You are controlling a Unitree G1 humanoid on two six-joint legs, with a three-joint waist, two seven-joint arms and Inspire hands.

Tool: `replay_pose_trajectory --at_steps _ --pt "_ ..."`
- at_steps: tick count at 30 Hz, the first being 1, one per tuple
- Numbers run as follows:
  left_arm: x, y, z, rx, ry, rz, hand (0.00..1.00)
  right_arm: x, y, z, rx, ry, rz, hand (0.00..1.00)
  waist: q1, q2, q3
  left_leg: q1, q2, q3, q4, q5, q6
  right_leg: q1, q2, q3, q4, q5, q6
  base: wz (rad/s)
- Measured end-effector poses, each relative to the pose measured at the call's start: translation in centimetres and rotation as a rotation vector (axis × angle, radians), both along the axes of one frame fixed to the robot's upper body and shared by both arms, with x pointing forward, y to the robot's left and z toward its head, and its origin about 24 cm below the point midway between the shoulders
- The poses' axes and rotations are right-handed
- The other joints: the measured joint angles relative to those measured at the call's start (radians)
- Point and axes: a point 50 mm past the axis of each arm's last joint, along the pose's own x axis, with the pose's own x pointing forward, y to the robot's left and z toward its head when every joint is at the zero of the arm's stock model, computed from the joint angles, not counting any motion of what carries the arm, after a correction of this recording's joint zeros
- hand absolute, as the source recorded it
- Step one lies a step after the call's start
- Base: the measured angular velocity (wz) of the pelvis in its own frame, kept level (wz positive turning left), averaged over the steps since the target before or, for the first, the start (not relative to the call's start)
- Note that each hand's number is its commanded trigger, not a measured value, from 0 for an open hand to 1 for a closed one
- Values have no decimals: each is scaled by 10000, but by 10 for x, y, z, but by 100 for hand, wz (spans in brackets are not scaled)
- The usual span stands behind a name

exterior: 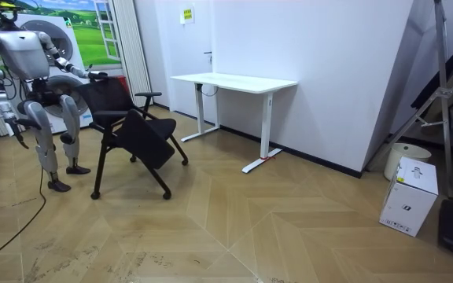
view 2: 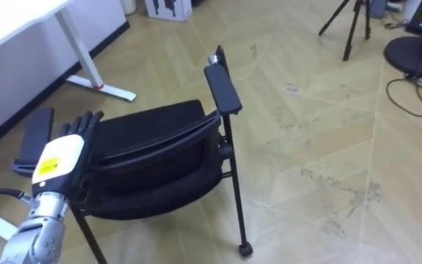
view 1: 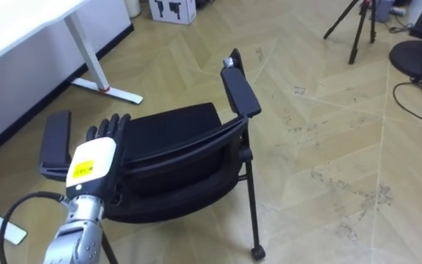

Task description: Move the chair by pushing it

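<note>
Reaching in beside the white desk (view 1: 20,22), the left hand (view 1: 94,165) rests on the top edge of the black chair (view 1: 174,132) backrest with fingers straight and released, clasping nothing, so contact is made but the push itself seems barely begun. The chair stands on the wood floor near the desk yet apart from it, with a tripod (view 1: 357,26) well off to its right. The right hand (exterior: 16,132) hangs by the robot's side, its state unreadable.

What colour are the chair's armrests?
Black armrests, matching the chair seat; clearest in the left eye view.
</note>
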Motion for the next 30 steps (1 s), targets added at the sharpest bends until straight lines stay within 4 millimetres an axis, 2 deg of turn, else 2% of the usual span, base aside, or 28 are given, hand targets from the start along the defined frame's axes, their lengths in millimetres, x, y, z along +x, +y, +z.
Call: replay_pose_trajectory --at_steps 5,6,7,8,30 --pt "0 3 -1 41 -105 176 0 -3 1 -1 57 227 -38 0 -17 -92 -32 3 9 68 -24 -3 2 -68 11 38 95 32 -15 -5" --pt "0 3 0 34 -124 193 25 -3 0 -1 44 239 -44 0 -12 -92 -31 0 12 74 -24 -2 2 -78 13 38 95 38 -19 0" --pt "0 3 0 21 -146 208 67 -3 0 -1 5 253 -56 0 -12 -90 -31 -1 15 76 -26 -2 1 -96 15 38 94 44 -24 0" --pt "0 3 0 -2 -174 208 100 -3 0 -1 -4 258 -55 0 -2 -89 -31 0 16 75 -26 -2 1 -116 17 38 94 44 -25 0" --pt "-2 1 0 103 -270 234 100 -2 -3 0 -472 485 655 0 -44 -88 -18 40 16 76 -140 -4 -3 -25 30 56 68 41 -16 0"
